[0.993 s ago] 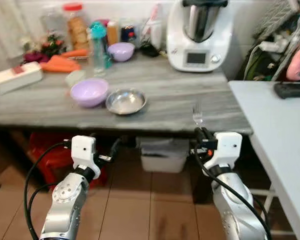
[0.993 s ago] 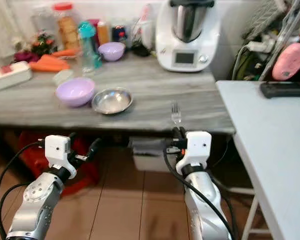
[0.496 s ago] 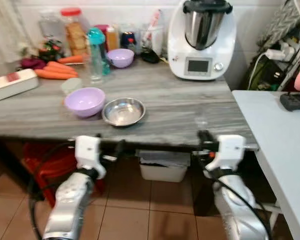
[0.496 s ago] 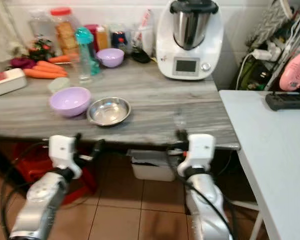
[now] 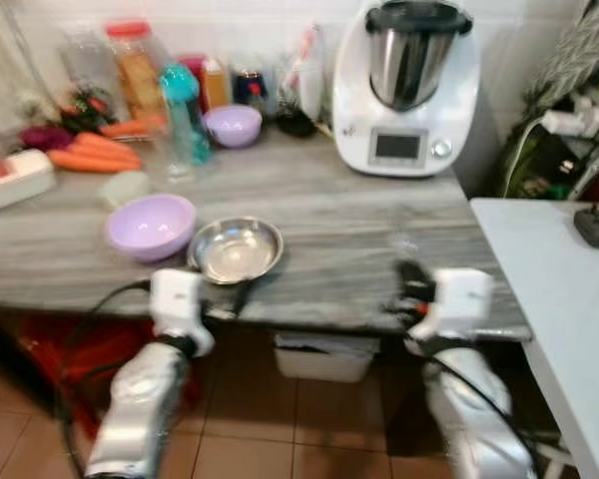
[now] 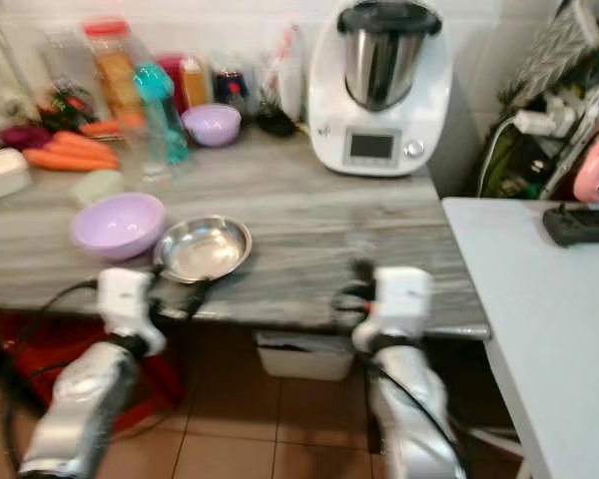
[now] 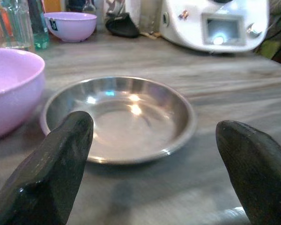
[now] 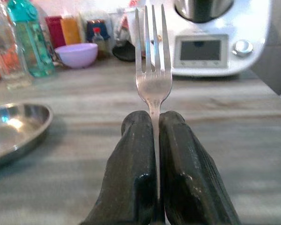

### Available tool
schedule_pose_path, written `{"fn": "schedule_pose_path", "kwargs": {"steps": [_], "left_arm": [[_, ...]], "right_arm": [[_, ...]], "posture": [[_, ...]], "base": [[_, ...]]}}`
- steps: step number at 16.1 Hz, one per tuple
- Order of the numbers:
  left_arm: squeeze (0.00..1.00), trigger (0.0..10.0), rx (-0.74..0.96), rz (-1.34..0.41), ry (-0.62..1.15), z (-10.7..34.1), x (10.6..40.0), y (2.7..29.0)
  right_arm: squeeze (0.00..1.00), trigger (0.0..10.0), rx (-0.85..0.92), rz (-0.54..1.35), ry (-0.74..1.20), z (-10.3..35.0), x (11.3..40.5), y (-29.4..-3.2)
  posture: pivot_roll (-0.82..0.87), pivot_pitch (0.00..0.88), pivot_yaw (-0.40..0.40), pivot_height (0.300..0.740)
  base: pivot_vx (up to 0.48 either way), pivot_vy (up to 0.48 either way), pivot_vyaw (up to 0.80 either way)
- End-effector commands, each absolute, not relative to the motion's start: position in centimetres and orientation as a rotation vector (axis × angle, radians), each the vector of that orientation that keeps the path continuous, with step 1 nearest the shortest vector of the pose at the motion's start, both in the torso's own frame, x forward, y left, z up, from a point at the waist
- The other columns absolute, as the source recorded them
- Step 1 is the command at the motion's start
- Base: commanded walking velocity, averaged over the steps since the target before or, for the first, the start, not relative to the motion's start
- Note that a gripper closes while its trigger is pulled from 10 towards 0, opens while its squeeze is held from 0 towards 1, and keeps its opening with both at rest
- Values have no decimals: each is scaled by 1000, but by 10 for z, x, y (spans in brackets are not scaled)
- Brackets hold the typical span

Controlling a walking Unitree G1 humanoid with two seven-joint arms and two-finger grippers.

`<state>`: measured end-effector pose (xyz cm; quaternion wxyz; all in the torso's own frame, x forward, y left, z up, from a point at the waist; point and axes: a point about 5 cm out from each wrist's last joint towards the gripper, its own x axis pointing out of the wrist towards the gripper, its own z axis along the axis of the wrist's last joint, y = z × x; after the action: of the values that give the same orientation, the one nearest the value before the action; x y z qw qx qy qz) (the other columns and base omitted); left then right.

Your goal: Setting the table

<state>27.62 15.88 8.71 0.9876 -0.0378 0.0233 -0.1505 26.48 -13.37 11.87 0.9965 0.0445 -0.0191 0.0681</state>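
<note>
Gripping an upright fork (image 8: 152, 70), the right hand (image 8: 155, 123); head views blurred.

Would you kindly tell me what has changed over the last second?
The robot has stepped closer to the counter. Both arms now reach over its front edge, and the open left pincer faces the steel dish. The right pincer stays shut on the fork, tines up. The purple bowl and dish have not moved on the counter.
</note>
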Motion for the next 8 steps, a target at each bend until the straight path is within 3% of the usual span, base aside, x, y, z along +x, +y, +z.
{"fn": "schedule_pose_path", "kwargs": {"steps": [1,2,8], "left_arm": [[0,10000,-85,-330,37,90,278,148],[0,10000,-87,-326,39,89,278,148],[0,10000,-121,-315,34,89,279,145]], "right_arm": [[0,10000,75,99,-48,121,265,-146],[0,10000,74,100,-47,121,265,-146],[0,10000,82,96,-50,121,266,-147]], "posture": [[5,0,19,740],[4,0,17,740],[3,0,13,740]], "base": [[454,0,0],[424,0,0],[0,0,0]]}}
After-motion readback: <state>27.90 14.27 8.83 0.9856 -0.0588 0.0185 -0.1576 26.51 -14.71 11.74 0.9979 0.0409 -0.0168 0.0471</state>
